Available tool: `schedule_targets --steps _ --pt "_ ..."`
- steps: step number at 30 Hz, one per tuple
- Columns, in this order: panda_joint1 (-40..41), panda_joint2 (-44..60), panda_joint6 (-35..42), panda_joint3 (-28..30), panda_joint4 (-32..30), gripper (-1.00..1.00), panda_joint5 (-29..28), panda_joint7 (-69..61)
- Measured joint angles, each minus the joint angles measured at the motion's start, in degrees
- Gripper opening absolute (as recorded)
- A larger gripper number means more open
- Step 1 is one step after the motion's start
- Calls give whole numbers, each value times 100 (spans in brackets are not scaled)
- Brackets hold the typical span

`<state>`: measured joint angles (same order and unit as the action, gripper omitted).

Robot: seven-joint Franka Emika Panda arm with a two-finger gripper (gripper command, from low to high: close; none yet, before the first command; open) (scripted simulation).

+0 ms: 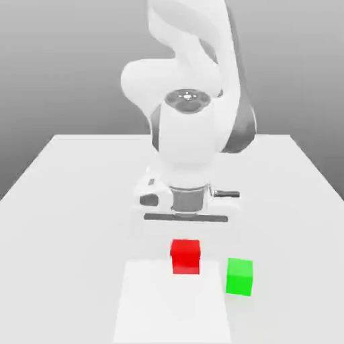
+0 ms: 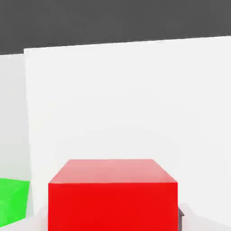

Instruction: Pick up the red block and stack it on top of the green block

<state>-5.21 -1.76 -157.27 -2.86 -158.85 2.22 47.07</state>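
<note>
1. The white Panda arm [image 1: 191, 134] bends low over a pale table [image 1: 67, 201], its hand pointing down at the near part of the tabletop; a dark bar runs across the underside of the hand.
2. The gripper [image 2: 113, 215] is clenched on the red block [image 1: 186, 256]; in the hand view the cube sits square between the jaws, close under the camera, with a sliver of grey finger [image 2: 180, 214] touching one of its side faces.
3. In the exterior view the red block lies directly beneath the hand, centred under the dark bar, at the far edge of a brighter white mat [image 1: 171, 309] on the table; whether the cube rests on the mat or hangs just clear of it cannot be told.
4. The green block [image 1: 239, 276] stands just beside the red one, toward the exterior view's right and a little nearer the camera; the two cubes are apart, not touching; the green one is off the mat's edge, on the bare table.
5. In the hand view a corner of the green block [image 2: 13, 198] shows off to one side of the red cube, outside the jaws; both cubes sit upright with faces roughly parallel.
</note>
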Motion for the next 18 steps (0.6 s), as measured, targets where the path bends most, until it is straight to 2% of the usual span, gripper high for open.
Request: schedule_targets --steps 10,16,17,18 --pt "-798 -429 411 -415 -28 -100 -24 -1065" --pt "-874 547 -513 -353 17 -100 -409 -877" --pt "-890 725 -682 -327 22 100 -468 -836" --pt "-890 725 -682 -327 22 100 -468 -836"
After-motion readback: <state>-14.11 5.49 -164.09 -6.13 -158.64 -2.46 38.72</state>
